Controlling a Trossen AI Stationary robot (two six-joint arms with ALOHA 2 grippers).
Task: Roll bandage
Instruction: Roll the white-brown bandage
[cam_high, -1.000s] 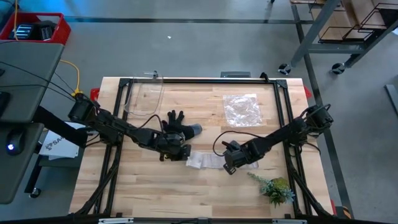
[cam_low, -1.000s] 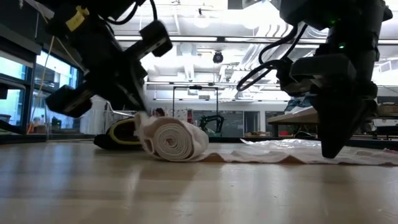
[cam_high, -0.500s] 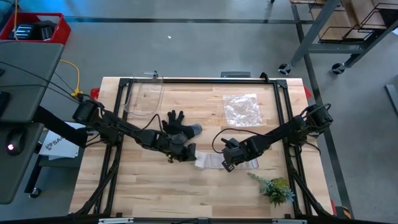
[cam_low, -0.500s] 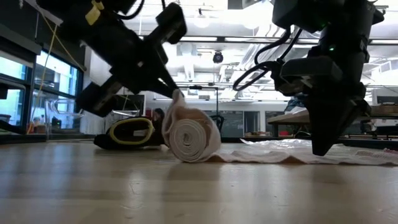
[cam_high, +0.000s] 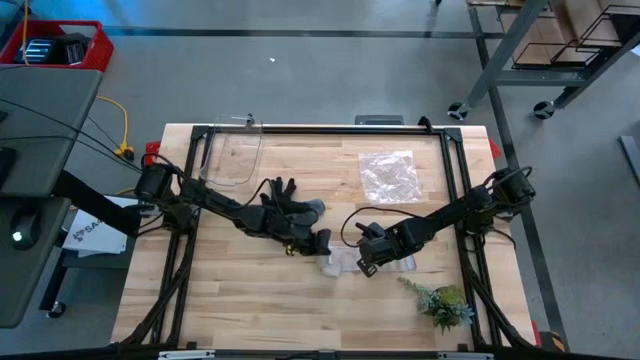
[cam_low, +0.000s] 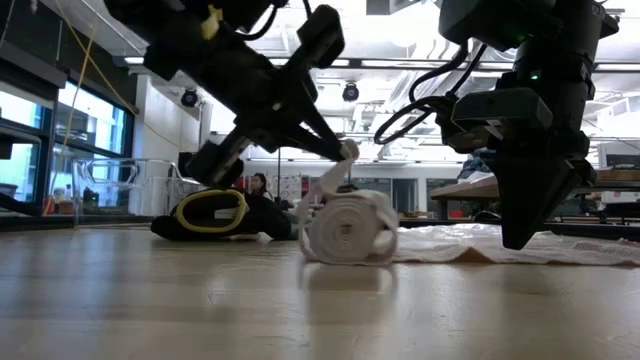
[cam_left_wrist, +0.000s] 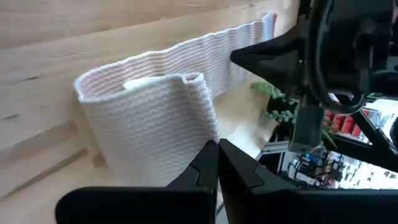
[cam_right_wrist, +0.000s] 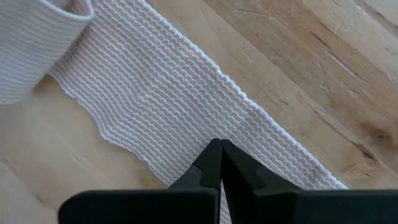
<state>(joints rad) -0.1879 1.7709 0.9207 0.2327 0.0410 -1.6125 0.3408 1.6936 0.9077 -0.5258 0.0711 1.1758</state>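
Left gripper (cam_high: 322, 243): near the table's middle, fingers pressed together, tips pinching a raised fold of the bandage (cam_low: 348, 226) at the top of the roll; in the low view, angled down from the upper left onto that fold (cam_low: 343, 150).
Left gripper, wrist view (cam_left_wrist: 217, 149): closed tips set against the ribbed white cloth of the roll (cam_left_wrist: 149, 124), with the unrolled strip trailing off behind it.
Right gripper (cam_high: 365, 267): just right of the roll, fingers closed together, tips pointing down onto the flat stretch of cloth; in the low view, a dark point lowered to the strip (cam_low: 522, 232).
Right gripper, wrist view (cam_right_wrist: 219, 149): shut tips over the flat strip (cam_right_wrist: 186, 106); actual contact with the cloth hard to tell, nothing clamped between them.
Bandage: partly wound into an upright coil near the table's middle (cam_high: 333, 264), the rest lying flat toward the right under the right gripper.
Table (cam_high: 250, 310): pale wooden planks with a black frame round the edge.
Glove (cam_high: 285, 198): black, lying just beyond the left arm, far side of the roll.
Plastic bag (cam_high: 388, 175): clear and crinkled, far right part of the table, well apart from the roll.
Plant sprig (cam_high: 443, 304): green, near right corner.
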